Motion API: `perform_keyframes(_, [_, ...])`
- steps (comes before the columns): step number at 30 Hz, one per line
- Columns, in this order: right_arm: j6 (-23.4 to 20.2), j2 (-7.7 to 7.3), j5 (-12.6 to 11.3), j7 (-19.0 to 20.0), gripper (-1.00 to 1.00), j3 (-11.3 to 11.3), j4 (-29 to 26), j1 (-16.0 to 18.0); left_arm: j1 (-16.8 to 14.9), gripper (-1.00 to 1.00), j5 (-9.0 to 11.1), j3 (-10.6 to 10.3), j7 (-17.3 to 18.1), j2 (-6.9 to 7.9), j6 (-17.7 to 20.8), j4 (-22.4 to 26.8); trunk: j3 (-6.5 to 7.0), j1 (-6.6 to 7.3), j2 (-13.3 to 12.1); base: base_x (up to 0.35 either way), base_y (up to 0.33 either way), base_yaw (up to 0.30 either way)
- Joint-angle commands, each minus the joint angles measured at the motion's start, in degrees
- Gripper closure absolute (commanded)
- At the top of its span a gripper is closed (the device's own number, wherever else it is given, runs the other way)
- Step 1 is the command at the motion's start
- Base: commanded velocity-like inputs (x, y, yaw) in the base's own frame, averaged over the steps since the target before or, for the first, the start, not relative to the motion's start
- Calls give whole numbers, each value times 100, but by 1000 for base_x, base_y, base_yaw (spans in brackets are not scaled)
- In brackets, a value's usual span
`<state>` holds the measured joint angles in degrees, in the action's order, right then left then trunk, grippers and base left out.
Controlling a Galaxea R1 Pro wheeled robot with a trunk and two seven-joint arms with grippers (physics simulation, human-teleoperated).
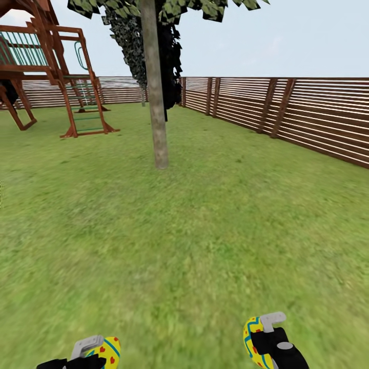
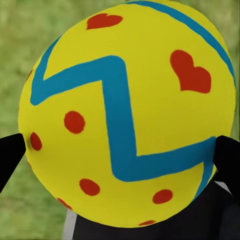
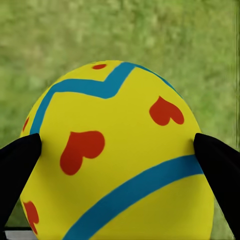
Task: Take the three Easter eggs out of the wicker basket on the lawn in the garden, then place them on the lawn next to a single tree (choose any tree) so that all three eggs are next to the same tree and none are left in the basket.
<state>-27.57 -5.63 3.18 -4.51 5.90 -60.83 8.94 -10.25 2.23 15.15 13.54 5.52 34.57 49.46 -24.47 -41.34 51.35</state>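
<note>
**Two eggs held before the tree**

In the head view, a yellow egg [image 1: 106,349] is gripped by the left gripper [image 1: 84,356] and a second egg [image 1: 252,341] by the right gripper [image 1: 269,341]. Both are well short of the tree [image 1: 156,102] standing ahead on the lawn [image 1: 184,236]. Left of the tree a wooden playset [image 1: 56,77] is seen, right of it a slat fence [image 1: 287,110].

In the left wrist view, the egg [image 2: 125,120] is clamped between two black fingers [image 2: 10,157].

In the right wrist view, the egg [image 3: 120,165] is pressed likewise by black fingertips [image 3: 17,170]; blurred grass, probably the lawn, lies behind.

Black grippers [image 1: 267,338], pale grey parts on top [image 1: 273,320]
</note>
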Motion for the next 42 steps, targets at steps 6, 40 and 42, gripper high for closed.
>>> perform_keyframes(6, [-47, -52, 36, 3, 100, 8, -3, 3, -3, 100, 23, 116, 17, 88, 24, -30, -29, -3, 4, 271, -178, 101])
perform_keyframes(40, [-79, -45, 24, 80, 100, 31, -51, 3, -3, 100, 32, 445, 26, 158, 46, -15, -98, -3, 4, 271, -178, 72])
perform_keyframes(42, [-62, -42, 24, 79, 100, 47, -185, 3, -3, 100, 32, 445, 26, 160, 49, -15, -98, -3, 4, 271, -178, 0])
